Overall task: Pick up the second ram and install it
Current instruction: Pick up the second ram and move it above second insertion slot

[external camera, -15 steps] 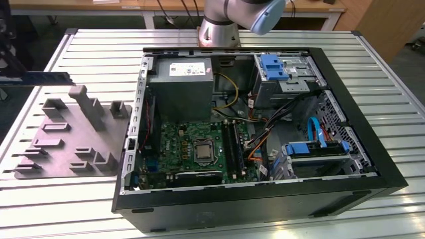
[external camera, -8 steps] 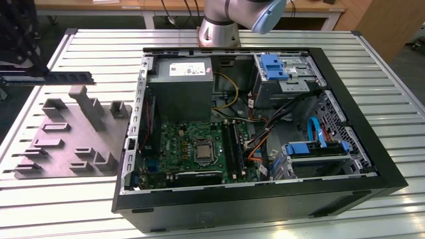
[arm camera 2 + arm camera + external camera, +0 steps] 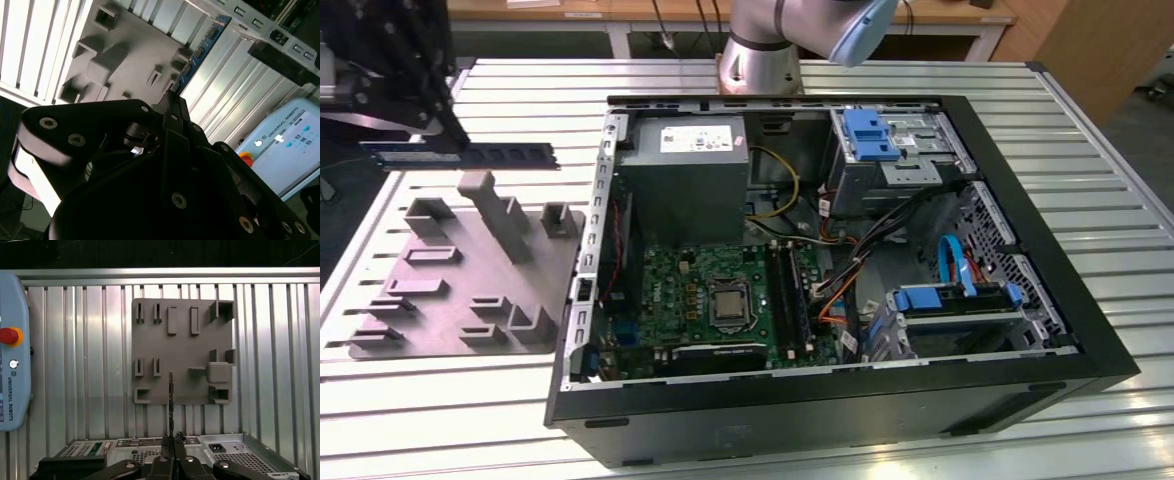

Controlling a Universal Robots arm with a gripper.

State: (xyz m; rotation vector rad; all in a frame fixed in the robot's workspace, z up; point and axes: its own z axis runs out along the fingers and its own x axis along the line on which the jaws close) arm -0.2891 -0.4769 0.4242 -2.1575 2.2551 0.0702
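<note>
Exterior view: jaws hold the second ram (image 3: 487,154) near the fixture tray (image 3: 454,288).

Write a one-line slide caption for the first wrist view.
The ram, held edge-on in the shut jaws, with the grey tray and ribbed table beyond.

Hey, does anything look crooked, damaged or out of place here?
Nothing stands out. The second ram is held straight in the gripper, off the grey fixture tray, with no visible damage. The computer case lies open on the table, nothing spilled.
</note>
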